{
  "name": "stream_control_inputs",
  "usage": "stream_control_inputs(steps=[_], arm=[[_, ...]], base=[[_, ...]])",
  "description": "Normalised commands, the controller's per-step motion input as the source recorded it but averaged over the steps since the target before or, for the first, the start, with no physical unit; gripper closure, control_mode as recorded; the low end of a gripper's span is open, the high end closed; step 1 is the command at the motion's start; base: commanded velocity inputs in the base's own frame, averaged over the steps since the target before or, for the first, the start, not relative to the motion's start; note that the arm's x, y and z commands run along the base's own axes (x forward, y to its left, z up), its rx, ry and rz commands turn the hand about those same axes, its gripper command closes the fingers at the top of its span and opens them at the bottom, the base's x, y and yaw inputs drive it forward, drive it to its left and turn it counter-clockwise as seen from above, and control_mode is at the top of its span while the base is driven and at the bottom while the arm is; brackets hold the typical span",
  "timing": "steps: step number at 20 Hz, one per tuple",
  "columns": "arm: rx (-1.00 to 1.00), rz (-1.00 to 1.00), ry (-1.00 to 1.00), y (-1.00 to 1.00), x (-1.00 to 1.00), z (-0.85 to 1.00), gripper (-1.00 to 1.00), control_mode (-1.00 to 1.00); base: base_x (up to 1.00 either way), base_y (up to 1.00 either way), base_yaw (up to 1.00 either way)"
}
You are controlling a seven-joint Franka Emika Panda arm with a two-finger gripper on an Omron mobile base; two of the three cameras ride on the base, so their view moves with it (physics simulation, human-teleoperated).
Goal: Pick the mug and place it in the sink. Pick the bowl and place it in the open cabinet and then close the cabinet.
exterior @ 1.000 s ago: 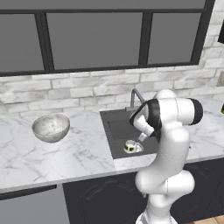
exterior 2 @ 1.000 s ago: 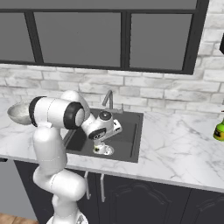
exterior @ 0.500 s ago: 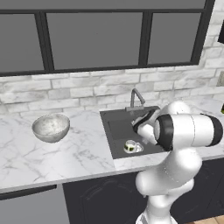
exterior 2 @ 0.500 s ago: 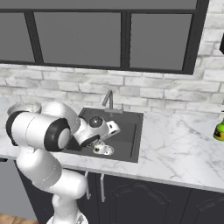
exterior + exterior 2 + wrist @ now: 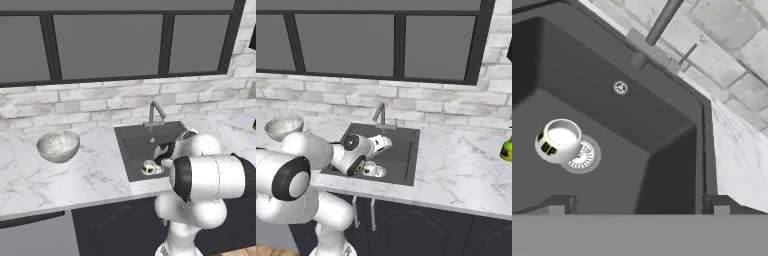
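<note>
Above the sink (image 5: 131,148), the claw (image 5: 637,207) stands with its fingers wide apart and holds nothing. Below it the mug (image 5: 558,139) rests upright on the basin floor, touching the drain (image 5: 583,156). Next, I judge, the arm should rise clear of the faucet (image 5: 155,113), then travel left to the bowl (image 5: 58,145).

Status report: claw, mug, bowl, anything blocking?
Claw open, empty, above sink. Mug upright on drain. Bowl on counter, nothing in the way.
</note>
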Motion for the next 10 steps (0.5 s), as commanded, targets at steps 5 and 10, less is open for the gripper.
stream_control_inputs(steps=[5,10], arm=[[0.0,-0.05,0.12,0.0,-0.01,1.0,-1.0,-1.0],[0.33,-0.09,0.27,0.05,-0.5,0.77,-1.0,-1.0]], base=[[0.0,0.0,0.0],[0.0,0.0,0.0]])
